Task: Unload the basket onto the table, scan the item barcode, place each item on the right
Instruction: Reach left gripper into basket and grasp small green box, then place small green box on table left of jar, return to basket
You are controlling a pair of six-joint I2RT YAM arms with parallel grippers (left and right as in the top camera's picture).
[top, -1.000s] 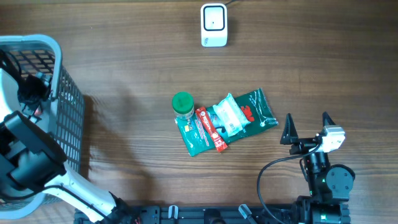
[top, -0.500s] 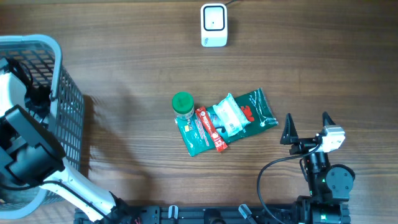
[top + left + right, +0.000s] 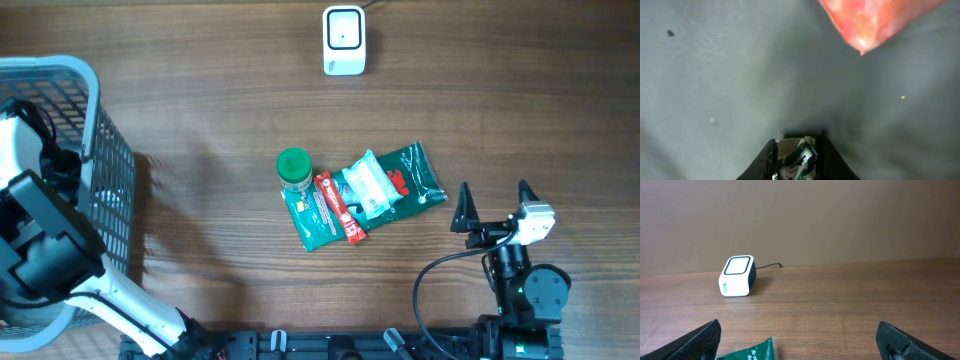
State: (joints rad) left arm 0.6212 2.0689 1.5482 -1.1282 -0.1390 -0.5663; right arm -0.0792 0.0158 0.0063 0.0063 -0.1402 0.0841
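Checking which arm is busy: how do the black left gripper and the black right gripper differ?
The left gripper is inside the grey plastic basket; the right gripper hangs over the brown wooden table. The left gripper pinches a small white and green packet; the right gripper stands wide open, empty. Both are black, two-fingered.

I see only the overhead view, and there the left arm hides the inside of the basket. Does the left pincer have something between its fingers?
Observer: Yes. The left wrist view shows the left pincer shut on a small white and green packet, above the grey floor of the basket.
Operator: Is there anything else lying in there?
Observer: A red-orange packet lies further ahead on the floor, apart from the fingers.
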